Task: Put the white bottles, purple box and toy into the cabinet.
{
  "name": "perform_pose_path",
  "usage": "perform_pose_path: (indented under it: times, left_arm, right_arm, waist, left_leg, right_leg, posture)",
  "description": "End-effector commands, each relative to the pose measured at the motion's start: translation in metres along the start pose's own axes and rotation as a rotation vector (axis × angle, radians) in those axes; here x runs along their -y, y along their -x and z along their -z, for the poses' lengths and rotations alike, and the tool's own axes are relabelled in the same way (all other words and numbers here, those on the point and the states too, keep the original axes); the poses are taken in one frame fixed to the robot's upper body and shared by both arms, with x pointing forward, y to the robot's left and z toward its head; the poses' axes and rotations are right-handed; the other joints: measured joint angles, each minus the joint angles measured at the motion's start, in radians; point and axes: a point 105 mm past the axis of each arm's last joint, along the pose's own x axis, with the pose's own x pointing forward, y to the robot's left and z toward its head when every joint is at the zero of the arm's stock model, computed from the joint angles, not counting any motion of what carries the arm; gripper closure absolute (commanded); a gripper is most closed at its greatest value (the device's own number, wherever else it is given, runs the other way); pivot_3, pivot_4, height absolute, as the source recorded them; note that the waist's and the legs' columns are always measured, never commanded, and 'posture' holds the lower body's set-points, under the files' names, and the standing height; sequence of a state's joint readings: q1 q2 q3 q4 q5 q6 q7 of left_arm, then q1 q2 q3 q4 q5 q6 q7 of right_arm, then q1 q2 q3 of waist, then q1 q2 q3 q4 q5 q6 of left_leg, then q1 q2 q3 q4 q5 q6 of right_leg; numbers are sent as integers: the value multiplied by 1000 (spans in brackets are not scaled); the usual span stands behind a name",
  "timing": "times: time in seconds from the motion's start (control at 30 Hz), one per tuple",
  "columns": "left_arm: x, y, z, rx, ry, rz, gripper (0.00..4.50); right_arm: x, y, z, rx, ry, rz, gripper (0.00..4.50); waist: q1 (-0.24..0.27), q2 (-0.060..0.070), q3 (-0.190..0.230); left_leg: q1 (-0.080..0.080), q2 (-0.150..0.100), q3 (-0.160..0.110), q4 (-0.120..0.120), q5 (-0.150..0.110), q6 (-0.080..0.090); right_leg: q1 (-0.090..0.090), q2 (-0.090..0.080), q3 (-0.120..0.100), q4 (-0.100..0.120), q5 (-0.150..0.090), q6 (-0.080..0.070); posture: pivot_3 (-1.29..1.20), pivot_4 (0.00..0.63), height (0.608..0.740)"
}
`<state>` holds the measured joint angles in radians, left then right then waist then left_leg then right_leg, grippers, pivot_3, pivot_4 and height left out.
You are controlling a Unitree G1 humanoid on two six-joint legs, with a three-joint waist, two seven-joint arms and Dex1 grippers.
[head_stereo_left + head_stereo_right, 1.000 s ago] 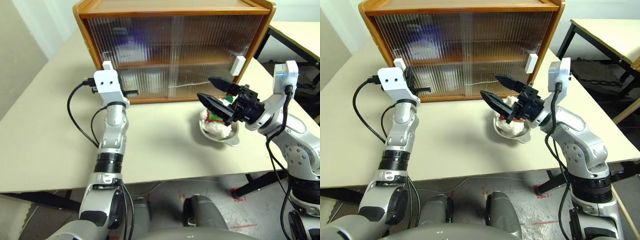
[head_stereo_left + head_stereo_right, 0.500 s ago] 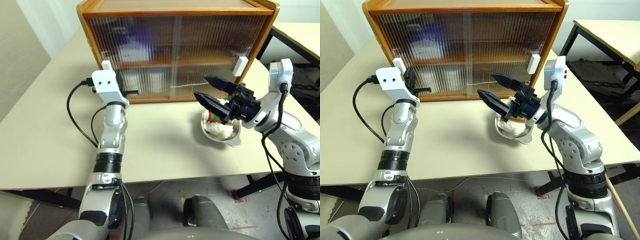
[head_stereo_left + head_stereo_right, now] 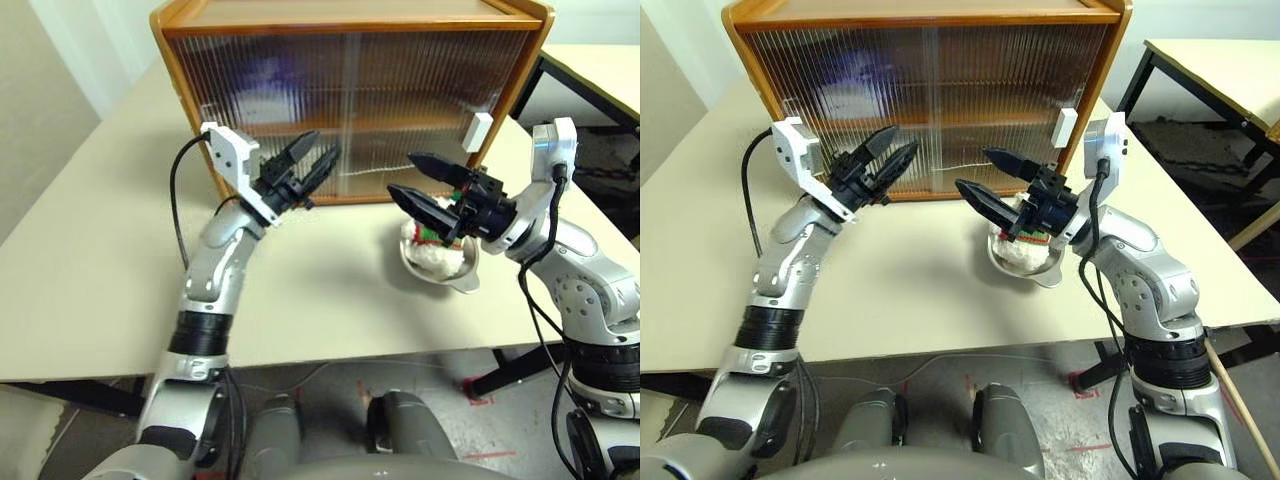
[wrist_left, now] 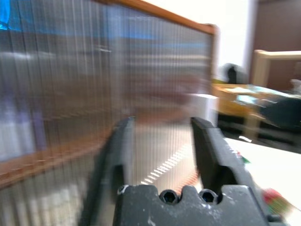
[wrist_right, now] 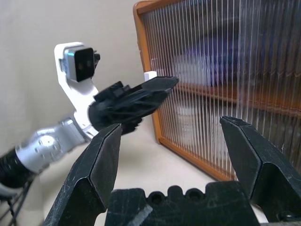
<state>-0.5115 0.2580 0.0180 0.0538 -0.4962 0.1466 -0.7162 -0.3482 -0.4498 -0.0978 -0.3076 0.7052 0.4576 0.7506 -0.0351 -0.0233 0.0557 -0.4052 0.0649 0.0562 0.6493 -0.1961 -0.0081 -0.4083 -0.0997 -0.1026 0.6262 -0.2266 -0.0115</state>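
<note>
From the head views, the cabinet (image 3: 350,100) is seen with both ribbed sliding doors drawn shut. Behind them a purple blur on the upper shelf and pale shapes lower down are made out, probably the purple box (image 3: 262,75) and the white bottles (image 3: 268,155); this is judged, not certain. The toy (image 3: 436,250) is left in a steel bowl (image 3: 462,276) on the table, just in front of the cabinet's right end. The right gripper (image 3: 424,177) is held wide and empty above the bowl; the left gripper (image 3: 312,160) is parted and empty before the cabinet's front.

In the left wrist view, ribbed glass is faced closely. In the right wrist view, the cabinet's left corner is framed between spread jaws.

The toy, and reopening a door, are judged to remain.
</note>
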Motion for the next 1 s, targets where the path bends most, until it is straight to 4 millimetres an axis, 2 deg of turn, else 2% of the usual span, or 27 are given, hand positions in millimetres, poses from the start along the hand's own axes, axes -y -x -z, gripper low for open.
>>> perform_pose_path:
  times: [0.03,0.07,0.23,0.37,0.57,0.7,0.8,1.0]
  left_arm:
    - [4,-1,-12,-11,19,122,409]
    - [3,1,-15,-17,22,144,17]
    - [-4,11,-24,-50,-6,205,17]
    - [-6,21,-23,-88,-8,246,17]
    - [-9,25,-24,-93,10,262,17]
    - [-7,25,-24,-89,36,278,17]
    - [-8,25,-23,-89,37,284,0]
    - [-10,24,-24,-89,33,275,0]
  right_arm:
    - [7,3,-5,9,34,29,0]
    - [9,4,-5,7,43,40,0]
    - [19,12,-6,1,68,108,0]
    - [32,23,-3,-20,79,200,0]
    - [45,46,0,-43,104,286,0]
    - [60,70,3,-79,112,347,0]
    - [76,87,3,-105,134,396,590]
    - [101,99,7,-176,159,434,2808]
  waist:
    - [1,0,0]
    - [2,0,0]
    - [0,0,0]
    - [0,0,0]
    - [0,0,0]
    - [-1,0,0]
    - [-3,0,0]
    - [-10,1,1]
  left_leg:
    - [0,0,0,0,0,0]
    - [0,0,0,1,0,0]
    - [-1,-1,0,-1,0,0]
    - [0,0,0,-2,0,0]
    - [0,0,1,-2,0,0]
    - [0,0,0,-1,0,0]
    - [0,0,1,-1,0,0]
    - [1,0,1,-1,0,0]
  right_leg:
    - [0,0,0,0,0,0]
    - [0,0,0,0,0,0]
    - [0,0,0,-1,0,0]
    - [0,0,0,-1,-1,-2]
    - [0,0,1,-1,-1,-2]
    - [0,0,0,-1,-1,-2]
    - [0,0,1,-1,-1,-2]
    - [0,0,1,0,-1,-2]
  posture:
    - [-40,0,740]
    - [-41,0,740]
    - [-43,0,740]
    - [-43,0,740]
    - [-65,0,740]
    - [-82,0,740]
    - [-84,0,740]
    - [-70,0,740]
